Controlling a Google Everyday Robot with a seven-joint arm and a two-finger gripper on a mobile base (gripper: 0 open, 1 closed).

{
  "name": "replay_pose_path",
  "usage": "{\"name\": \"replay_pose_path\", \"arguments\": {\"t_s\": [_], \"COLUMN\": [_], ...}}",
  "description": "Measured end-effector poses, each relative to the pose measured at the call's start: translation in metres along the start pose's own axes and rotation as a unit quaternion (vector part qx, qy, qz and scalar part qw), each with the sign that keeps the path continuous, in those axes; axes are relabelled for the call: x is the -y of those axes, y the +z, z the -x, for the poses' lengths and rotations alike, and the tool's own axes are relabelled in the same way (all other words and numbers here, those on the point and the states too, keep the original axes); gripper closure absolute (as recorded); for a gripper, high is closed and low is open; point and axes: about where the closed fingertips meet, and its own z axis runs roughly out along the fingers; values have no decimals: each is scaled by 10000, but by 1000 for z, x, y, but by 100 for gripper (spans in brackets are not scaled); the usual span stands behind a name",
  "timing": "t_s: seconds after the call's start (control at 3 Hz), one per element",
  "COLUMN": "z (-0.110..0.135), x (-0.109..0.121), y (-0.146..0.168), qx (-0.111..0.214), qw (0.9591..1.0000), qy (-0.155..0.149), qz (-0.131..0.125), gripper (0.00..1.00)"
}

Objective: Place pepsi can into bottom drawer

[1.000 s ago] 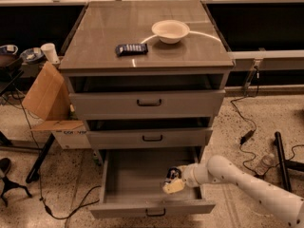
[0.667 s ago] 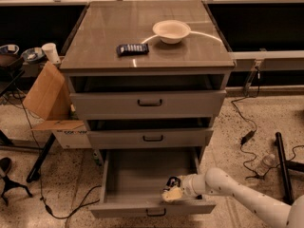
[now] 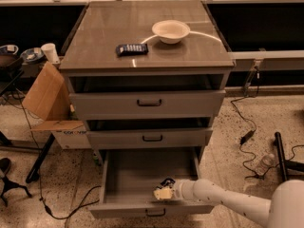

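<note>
The bottom drawer [image 3: 142,172] is pulled out, with its grey inside showing. My gripper [image 3: 162,192] reaches into it from the right, low over the drawer floor near the front. A small dark bluish thing [image 3: 166,181] sits right at the gripper's tip. It looks like the pepsi can, mostly hidden by the gripper. I cannot tell whether it rests on the drawer floor.
A white bowl [image 3: 170,31] and a flat dark snack packet [image 3: 132,49] lie on the cabinet top. The two upper drawers [image 3: 148,103] stand slightly open. A cardboard box [image 3: 47,99] is at the left. Cables and a bottle [image 3: 264,164] lie on the floor at the right.
The arm has moved lower and further left into the bottom drawer, bringing the gripper toward the drawer's front. Everything else has stayed put.
</note>
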Motion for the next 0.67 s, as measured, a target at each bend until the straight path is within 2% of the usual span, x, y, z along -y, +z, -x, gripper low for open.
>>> {"name": "replay_pose_path", "arguments": {"t_s": [0.33, 0.67], "z": [2, 1], "x": [-5, -2], "y": [12, 26], "qx": [55, 72], "qw": [9986, 9950], "qy": [424, 701], "qz": [-313, -702], "gripper": [100, 89]}}
